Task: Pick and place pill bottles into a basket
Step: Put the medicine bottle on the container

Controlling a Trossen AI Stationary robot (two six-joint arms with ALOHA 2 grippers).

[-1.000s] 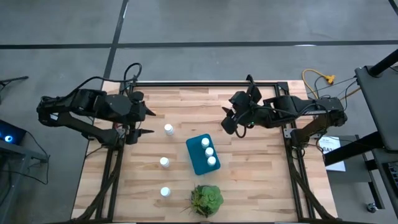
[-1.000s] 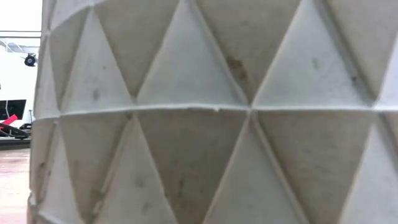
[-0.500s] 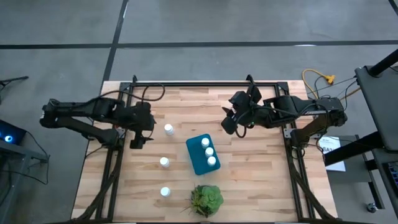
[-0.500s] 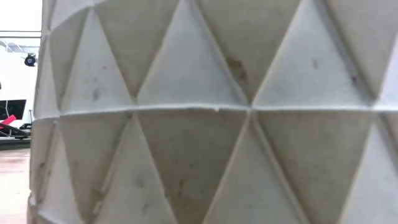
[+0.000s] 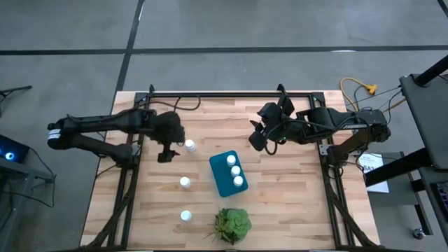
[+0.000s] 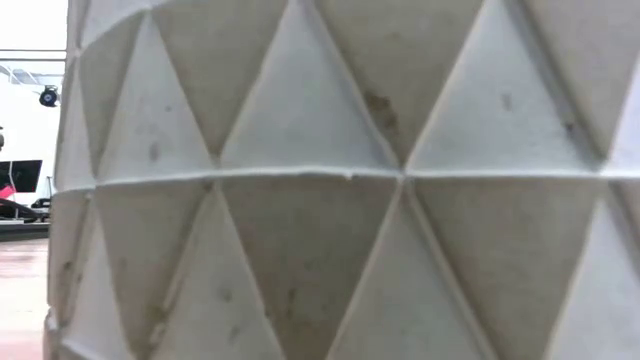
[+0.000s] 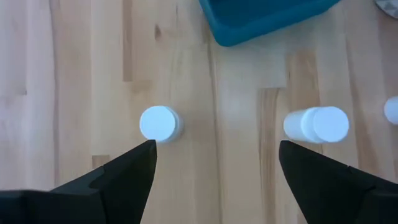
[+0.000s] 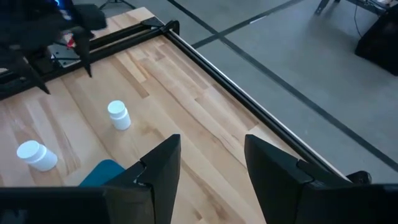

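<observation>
High view shows the left gripper (image 5: 165, 155), fingers spread wide and empty, just beside the nearest upright pill bottle (image 5: 190, 145) (right gripper (image 5: 260, 140) waits, part-open, farther off).

A pale pot (image 6: 340, 180) with raised triangle facets stands right against the lens and blocks nearly everything. Past its left edge shows a strip of bright room, a dark monitor (image 6: 20, 175) and some wooden table (image 6: 22, 300).
</observation>
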